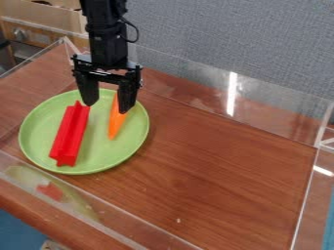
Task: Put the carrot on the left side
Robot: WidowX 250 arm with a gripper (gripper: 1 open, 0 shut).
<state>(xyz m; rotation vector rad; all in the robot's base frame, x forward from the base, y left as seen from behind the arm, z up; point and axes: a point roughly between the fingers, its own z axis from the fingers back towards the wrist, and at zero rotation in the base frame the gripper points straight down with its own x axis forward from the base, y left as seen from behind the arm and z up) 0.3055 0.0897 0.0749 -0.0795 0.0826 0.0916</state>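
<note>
Hanging straight down over a green plate (39, 146), the black tool (108, 98) has its fingers spread wide and grips nothing. Between and just below the fingertips lies the carrot (116, 122), orange, on the plate's right half; whether a finger touches it cannot be told. A red grooved bar (70, 132) lies on the plate's left half, apart from the carrot. The bench (222, 166) is glossy brown wood — reflections show near the front left edge — ringed by a low clear wall (280, 98). Behind stands a grey textured panel (248, 34); cardboard boxes (39, 15) sit at upper left.
</note>
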